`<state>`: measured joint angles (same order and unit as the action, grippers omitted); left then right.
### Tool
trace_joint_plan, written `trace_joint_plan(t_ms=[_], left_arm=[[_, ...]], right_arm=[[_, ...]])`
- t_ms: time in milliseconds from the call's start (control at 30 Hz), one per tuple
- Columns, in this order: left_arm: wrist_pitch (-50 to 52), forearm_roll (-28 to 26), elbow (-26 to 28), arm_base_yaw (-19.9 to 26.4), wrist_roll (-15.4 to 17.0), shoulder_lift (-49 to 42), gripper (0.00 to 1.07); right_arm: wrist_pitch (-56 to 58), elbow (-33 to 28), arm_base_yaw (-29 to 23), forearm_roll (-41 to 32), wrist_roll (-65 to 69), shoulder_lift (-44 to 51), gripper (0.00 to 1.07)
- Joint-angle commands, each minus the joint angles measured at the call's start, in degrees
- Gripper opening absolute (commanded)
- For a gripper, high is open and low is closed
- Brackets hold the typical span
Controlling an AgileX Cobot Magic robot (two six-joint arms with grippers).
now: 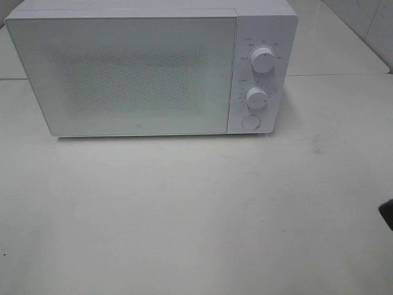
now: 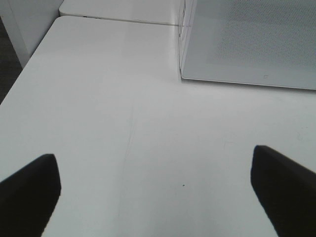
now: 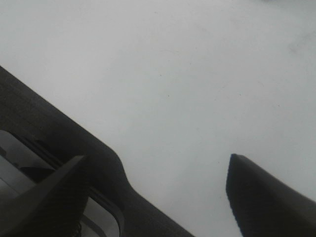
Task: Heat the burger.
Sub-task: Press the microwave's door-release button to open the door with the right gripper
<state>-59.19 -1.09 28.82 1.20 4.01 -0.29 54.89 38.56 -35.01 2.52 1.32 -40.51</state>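
Note:
The burger is out of view in every view. A white microwave (image 1: 141, 74) stands at the back of the white table (image 1: 196, 215) with its door shut. The frosted door shows nothing inside. In the left wrist view my left gripper (image 2: 153, 155) is open over bare table, and the microwave's lower corner (image 2: 247, 44) lies ahead of it. My right gripper (image 3: 158, 158) is open with nothing between its fingers. Only a dark tip (image 1: 387, 215) of it shows at the right edge of the exterior high view.
Two white knobs (image 1: 263, 59) (image 1: 256, 98) and a round button (image 1: 250, 121) sit on the microwave's right panel. A dark band (image 3: 59, 133) crosses the right wrist view. A second table (image 1: 344, 43) joins behind on the right.

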Motion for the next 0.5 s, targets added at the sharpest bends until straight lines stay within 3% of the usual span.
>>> trace_joint_plan(t_ms=[33,200,367,500], left_arm=[[0.3,0.1,-0.2,0.1,-0.1,-1.3,1.0],[0.3,0.1,-0.2,0.1,-0.1,-1.3,1.0],[0.3,0.1,-0.2,0.1,-0.1,-1.3,1.0],[0.3,0.1,-0.2,0.1,-0.1,-1.3,1.0]], right_arm=[[-0.1,-2.2,0.3,2.0,2.9,3.4,0.81],[2.5,-4.8,5.1,2.7,4.2,9.7,0.81],[4.0,-5.2,14.6,2.6,3.6,19.0,0.8],[4.0,-5.2,17.9,2.6,3.4,23.2,0.79]])
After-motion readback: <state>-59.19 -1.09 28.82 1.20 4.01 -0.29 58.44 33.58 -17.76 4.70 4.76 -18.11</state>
